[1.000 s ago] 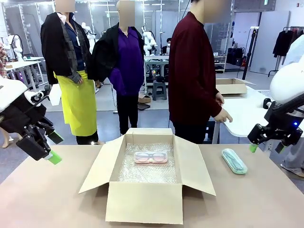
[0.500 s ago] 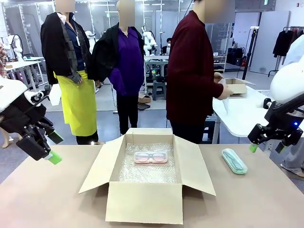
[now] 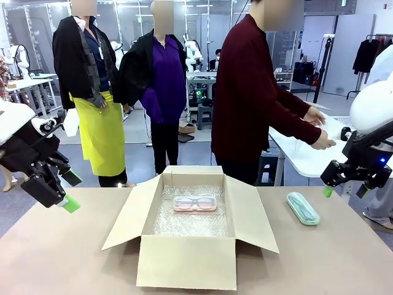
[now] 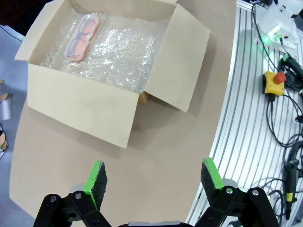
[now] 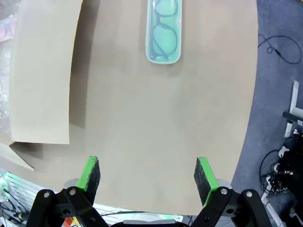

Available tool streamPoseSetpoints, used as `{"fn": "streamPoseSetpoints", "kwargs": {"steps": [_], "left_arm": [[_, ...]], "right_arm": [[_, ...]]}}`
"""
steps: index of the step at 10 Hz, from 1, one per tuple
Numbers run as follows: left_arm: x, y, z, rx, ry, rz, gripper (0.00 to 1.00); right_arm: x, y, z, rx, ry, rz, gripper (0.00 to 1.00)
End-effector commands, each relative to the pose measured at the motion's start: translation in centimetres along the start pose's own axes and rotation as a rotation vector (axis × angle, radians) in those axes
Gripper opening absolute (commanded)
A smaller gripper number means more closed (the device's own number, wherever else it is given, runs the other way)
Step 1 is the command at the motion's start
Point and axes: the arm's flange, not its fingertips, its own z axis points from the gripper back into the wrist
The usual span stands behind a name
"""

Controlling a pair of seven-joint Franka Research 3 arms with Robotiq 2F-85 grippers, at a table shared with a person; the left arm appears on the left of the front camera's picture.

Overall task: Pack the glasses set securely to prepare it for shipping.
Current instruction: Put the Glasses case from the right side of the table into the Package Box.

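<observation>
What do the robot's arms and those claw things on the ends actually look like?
The left arm and right arm have rounded white shells. The left gripper and right gripper are black, built of bolted, jointed links. Their two fingers carry bright green pads. A small blue light glows near the right wrist.

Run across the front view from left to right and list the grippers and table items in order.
left gripper → cardboard box → mint green case → right gripper
</observation>
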Motion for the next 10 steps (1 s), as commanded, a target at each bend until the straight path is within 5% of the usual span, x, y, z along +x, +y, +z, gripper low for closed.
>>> {"fn": "streamPoseSetpoints", "kwargs": {"steps": [1, 10], "left_arm": [[-0.2, 0.1, 0.1, -0.001, -0.002, -0.018, 1.00], [-0.2, 0.1, 0.1, -0.001, -0.002, -0.018, 1.00]], "right_arm": [[1.6, 0.1, -0.4, -0.011, 0.007, 0.037, 1.00], [14.3, 0.7, -7.7, -0.087, 0.117, -0.055, 1.00]]}}
